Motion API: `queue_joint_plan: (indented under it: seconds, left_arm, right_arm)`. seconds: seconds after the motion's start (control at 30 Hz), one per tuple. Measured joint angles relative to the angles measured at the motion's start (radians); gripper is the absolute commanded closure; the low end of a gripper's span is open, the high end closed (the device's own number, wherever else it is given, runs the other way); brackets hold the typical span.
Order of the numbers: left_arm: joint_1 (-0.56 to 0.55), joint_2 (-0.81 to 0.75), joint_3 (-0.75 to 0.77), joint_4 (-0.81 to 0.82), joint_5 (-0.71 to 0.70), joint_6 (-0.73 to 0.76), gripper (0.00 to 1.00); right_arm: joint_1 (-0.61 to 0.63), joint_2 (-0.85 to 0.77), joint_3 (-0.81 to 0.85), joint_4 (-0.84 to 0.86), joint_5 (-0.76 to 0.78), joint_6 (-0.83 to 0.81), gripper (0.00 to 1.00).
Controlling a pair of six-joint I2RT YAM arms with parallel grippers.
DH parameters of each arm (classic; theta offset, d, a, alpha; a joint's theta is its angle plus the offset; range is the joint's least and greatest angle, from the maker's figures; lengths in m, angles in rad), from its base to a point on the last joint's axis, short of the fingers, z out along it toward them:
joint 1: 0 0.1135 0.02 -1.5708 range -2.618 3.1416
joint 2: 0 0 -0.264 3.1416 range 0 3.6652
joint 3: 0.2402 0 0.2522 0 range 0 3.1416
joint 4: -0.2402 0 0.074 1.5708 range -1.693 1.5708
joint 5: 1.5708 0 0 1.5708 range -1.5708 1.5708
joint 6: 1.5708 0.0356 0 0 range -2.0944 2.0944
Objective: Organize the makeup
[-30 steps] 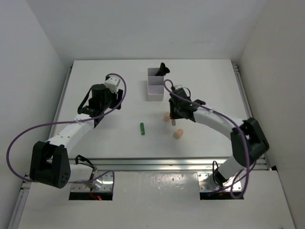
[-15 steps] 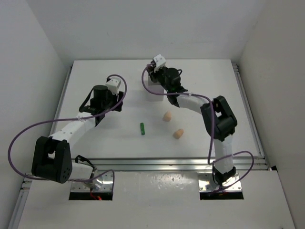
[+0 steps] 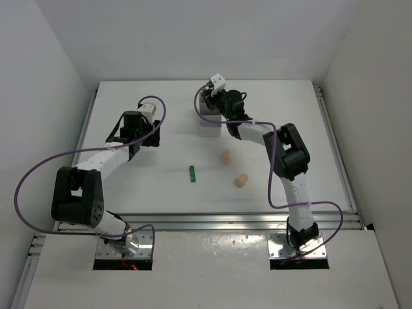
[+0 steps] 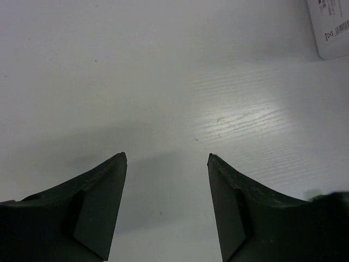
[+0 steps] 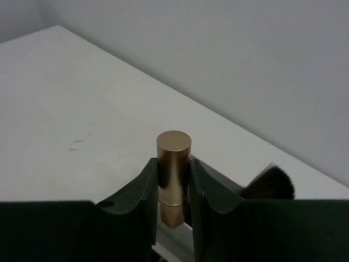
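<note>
Rose-gold tube (image 5: 173,177) pinched upright in right gripper (image 5: 174,161), over the box (image 3: 209,129), next to a brush (image 5: 271,183) standing in it; which compartment it hangs over, can't tell. Left gripper (image 4: 166,156) spread, empty, above bare table (image 3: 290,116), well apart. Green tube (image 3: 192,173) and two sponges (image 3: 226,156) loose on table in front of box. Step looks like the drop-in: lower straight down, keep it vertical, clear wall and bristles, release only once the base is inside so it can't tip out.
</note>
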Motion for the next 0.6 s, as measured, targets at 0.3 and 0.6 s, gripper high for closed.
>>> queue_joint_plan:
  seconds: [0.3, 0.6]
  left_arm:
    - [0.019, 0.022, 0.026, -0.002, 0.005, 0.0, 0.33]
    - [0.019, 0.022, 0.026, -0.009, 0.027, 0.0, 0.33]
  right_arm:
    - [0.032, 0.001, -0.11, 0.027, 0.002, 0.05, 1.0]
    - [0.029, 0.0, -0.127, 0.029, 0.005, 0.055, 0.63]
